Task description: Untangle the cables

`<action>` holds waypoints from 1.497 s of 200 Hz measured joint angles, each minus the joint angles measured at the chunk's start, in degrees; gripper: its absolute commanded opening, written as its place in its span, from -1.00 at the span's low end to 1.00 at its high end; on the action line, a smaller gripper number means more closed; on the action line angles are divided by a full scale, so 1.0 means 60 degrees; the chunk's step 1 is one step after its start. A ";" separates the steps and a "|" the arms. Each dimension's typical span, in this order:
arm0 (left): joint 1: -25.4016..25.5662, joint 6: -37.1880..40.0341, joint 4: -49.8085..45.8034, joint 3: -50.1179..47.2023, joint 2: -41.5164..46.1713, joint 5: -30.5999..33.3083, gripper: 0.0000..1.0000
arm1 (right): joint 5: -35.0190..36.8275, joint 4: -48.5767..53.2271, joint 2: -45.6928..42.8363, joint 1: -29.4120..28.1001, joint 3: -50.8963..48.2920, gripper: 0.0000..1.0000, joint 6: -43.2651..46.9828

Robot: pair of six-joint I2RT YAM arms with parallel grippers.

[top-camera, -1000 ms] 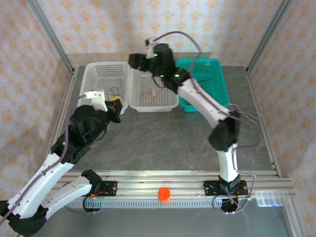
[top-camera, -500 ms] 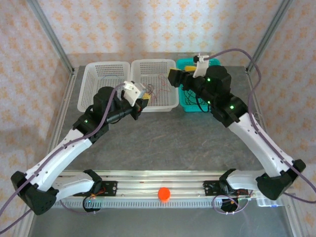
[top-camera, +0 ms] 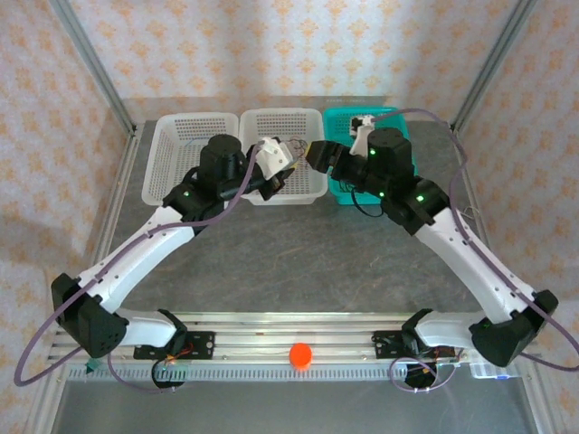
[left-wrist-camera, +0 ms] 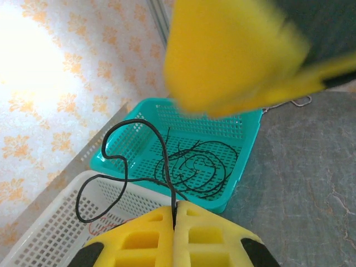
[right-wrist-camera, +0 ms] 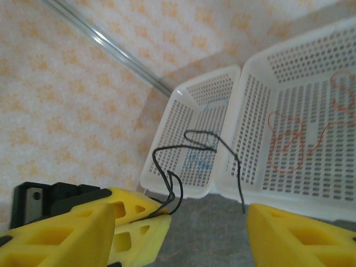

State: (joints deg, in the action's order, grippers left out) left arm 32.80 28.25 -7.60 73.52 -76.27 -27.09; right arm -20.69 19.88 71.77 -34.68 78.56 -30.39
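Note:
My left gripper (left-wrist-camera: 176, 207) is shut on a thin black cable (left-wrist-camera: 119, 159), which curls up out of its yellow fingertips into a loop. It hovers at the front of the middle white basket (top-camera: 291, 120), seen from above as the left gripper (top-camera: 279, 177). In the right wrist view the same black cable (right-wrist-camera: 189, 138) arcs from the left gripper's fingers (right-wrist-camera: 136, 222), and its loose end hangs just in front of my right finger. My right gripper (right-wrist-camera: 181, 222) is open around this spot, touching nothing. From above, the right gripper (top-camera: 317, 155) faces the left one closely.
The teal basket (left-wrist-camera: 247, 130) holds several coiled black cables (left-wrist-camera: 197, 167). Red cables (right-wrist-camera: 286, 146) lie in the middle white basket (right-wrist-camera: 247, 105), blue cables (right-wrist-camera: 199, 158) in the left white basket (right-wrist-camera: 167, 146). A white cable lies on the table at the right.
The left gripper has swung up and right with the black cable to the middle basket. The right gripper has shifted right and toward the front.

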 measured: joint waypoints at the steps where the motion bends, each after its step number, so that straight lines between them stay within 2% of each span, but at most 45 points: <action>1: 0.0007 0.0004 0.0004 0.0000 -0.0004 0.0000 -1.00 | -0.0015 0.0000 0.0011 0.0000 -0.0004 0.26 -0.0007; 20: 0.0164 0.0102 0.0015 0.0011 -0.0146 -0.0076 -1.00 | -0.0270 -0.0033 0.0324 0.0000 -0.0076 0.18 -0.0117; 34: 0.0244 0.0135 0.0022 0.0011 -0.0248 -0.0153 -1.00 | -0.0393 -0.0098 0.0499 0.0000 -0.0080 0.00 -0.0171; 80: 0.0288 0.0051 0.0222 0.0007 -0.0350 -0.0168 -1.00 | -0.0339 -0.0317 0.0637 0.0000 -0.0080 -1.00 -0.0259; 83: 0.0288 0.0022 0.0251 0.0007 -0.0350 -0.0164 -0.85 | -0.0288 -0.0317 0.0637 0.0000 -0.0080 -1.00 -0.0375; 105: 0.0288 -0.0484 0.0641 -0.0146 -0.0342 -0.0084 0.59 | 0.0073 -0.0321 0.0605 0.0004 -0.0098 -1.00 -0.0328; 110: 0.0284 -0.0710 0.0812 -0.0233 -0.0317 -0.0073 0.85 | 0.0178 -0.0313 0.0579 0.0025 -0.0120 -1.00 -0.0324; 114: 0.0284 -0.0874 0.0929 -0.0313 -0.0284 -0.0062 0.97 | 0.0284 -0.0306 0.0561 0.0066 -0.0138 -1.00 -0.0324; 145: 0.0189 -0.2302 0.2011 -0.1548 0.0393 0.0321 0.99 | 0.1333 -0.0018 0.0455 0.0561 -0.0160 -1.00 -0.0062; 169: -0.0219 -0.3413 0.2907 -0.2991 0.1322 0.0940 0.99 | 0.2259 0.0419 0.0535 0.1155 -0.0160 -1.00 0.0415; 199: -0.0852 -0.4575 0.3537 -0.4572 0.2419 0.2871 0.99 | 0.3180 0.0514 0.1118 0.2087 -0.0189 -1.00 0.1086; 209: -0.1082 -0.4940 0.3646 -0.5042 0.2754 0.3646 0.99 | 0.3388 0.0514 0.1479 0.2415 -0.0237 -0.78 0.1271; 230: -0.1563 -0.5479 0.3770 -0.5978 0.3388 0.4867 0.99 | 0.3559 0.0361 0.2244 0.3013 -0.0466 0.11 0.1603; 241: -0.1807 -0.5643 0.3814 -0.6495 0.3738 0.5421 0.99 | 0.3559 0.0259 0.2521 0.3253 -0.0645 0.41 0.1705; 274: -0.2419 -0.5956 0.4182 -0.8007 0.4594 0.6823 0.99 | 0.3526 -0.0288 0.2637 0.3756 -0.1315 0.93 0.1953; 299: -0.3078 -0.6215 0.4670 -0.8870 0.4714 0.7537 0.99 | 0.3650 -0.1432 0.2011 0.3989 -0.2535 1.00 0.2051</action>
State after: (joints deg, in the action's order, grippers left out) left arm 14.33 -9.04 20.43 20.29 -47.99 18.13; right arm 1.21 11.29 83.83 -10.74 63.35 -18.09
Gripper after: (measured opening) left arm 0.994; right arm 0.993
